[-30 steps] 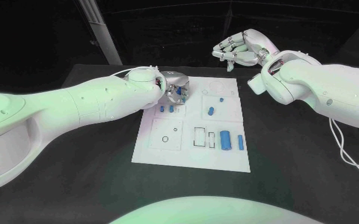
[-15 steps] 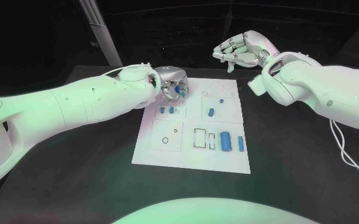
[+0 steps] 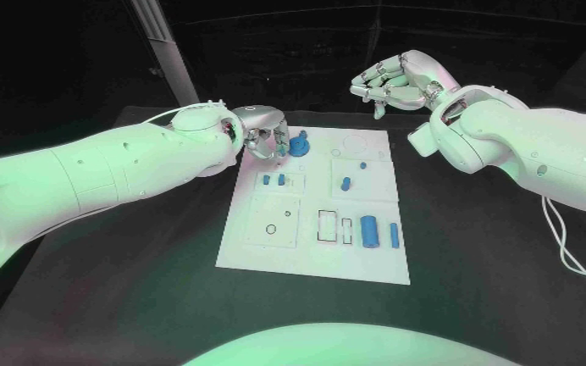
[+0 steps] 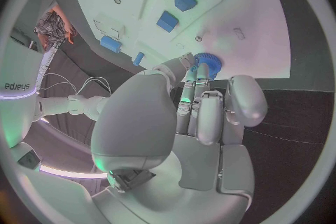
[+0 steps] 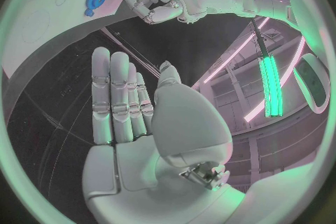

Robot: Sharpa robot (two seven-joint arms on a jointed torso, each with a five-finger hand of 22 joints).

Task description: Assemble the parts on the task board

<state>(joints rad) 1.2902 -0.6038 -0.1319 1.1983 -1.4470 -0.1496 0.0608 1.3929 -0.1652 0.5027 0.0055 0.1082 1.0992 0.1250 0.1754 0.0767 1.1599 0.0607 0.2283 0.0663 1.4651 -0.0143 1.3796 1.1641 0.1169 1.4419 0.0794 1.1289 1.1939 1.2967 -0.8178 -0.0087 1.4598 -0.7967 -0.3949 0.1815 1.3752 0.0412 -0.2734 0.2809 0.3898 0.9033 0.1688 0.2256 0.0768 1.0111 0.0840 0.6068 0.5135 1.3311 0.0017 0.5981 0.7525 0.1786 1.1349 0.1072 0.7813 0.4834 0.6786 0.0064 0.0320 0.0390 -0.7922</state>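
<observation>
At board's far edge — left hand (image 3: 267,140) touching blue gear (image 3: 301,145).

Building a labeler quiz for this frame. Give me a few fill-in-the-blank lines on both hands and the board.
1. The round blue part sits at the far edge of the white task ____.
2. The hand nearest that part is the ____ hand.
3. The right hand is raised beyond the task board and holds ____.
4. The table under the board is ____ in colour.

Missing words: board; left; nothing; black
</observation>
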